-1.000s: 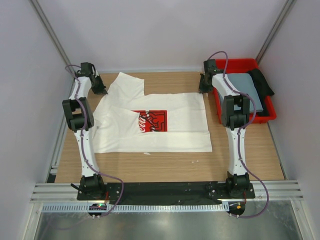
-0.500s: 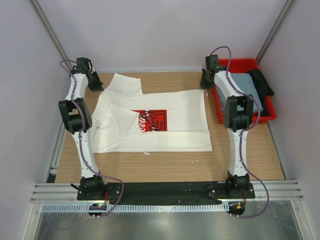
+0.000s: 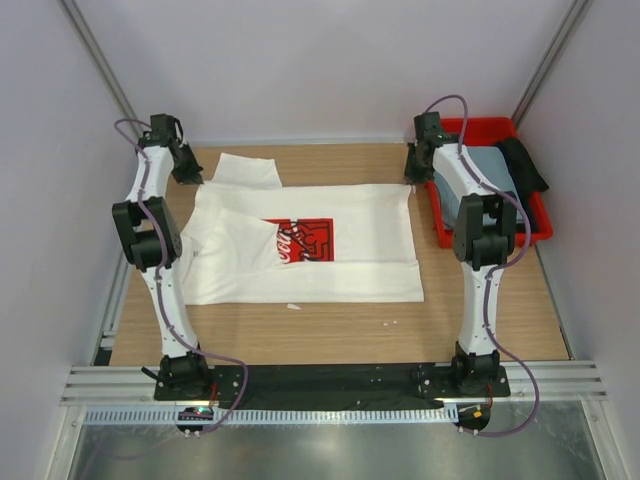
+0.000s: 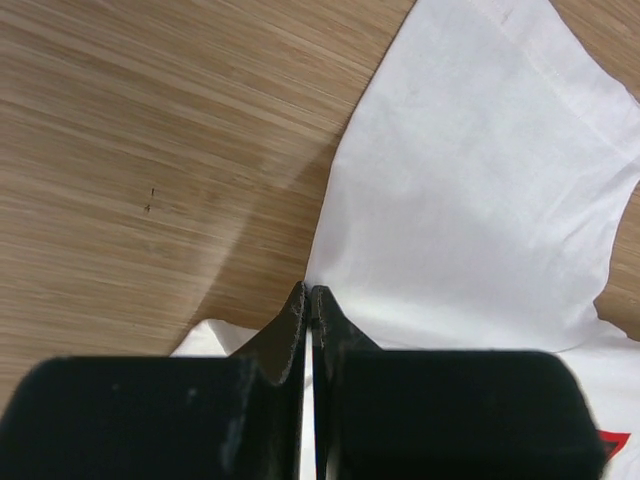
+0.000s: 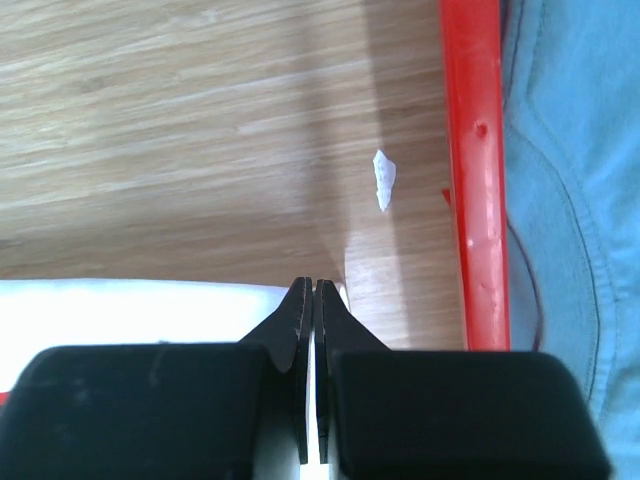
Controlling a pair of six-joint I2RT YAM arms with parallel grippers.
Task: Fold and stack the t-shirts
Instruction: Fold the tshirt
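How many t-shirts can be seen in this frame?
2. The white Coca-Cola t-shirt lies spread on the table; the grey-blue t-shirt sits in the red bin. A dark cloth beside it in the bin may be another, and more could be hidden underneath.

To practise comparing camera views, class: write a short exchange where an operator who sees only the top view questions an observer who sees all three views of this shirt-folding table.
Operator: From above I can't tell. Is the left gripper closed?
Observer: Yes. Its wrist view shows the jaws shut on the edge of the white shirt.
Operator: And the right gripper?
Observer: Shut too, pinching the white shirt's corner close beside the wall of the red bin.
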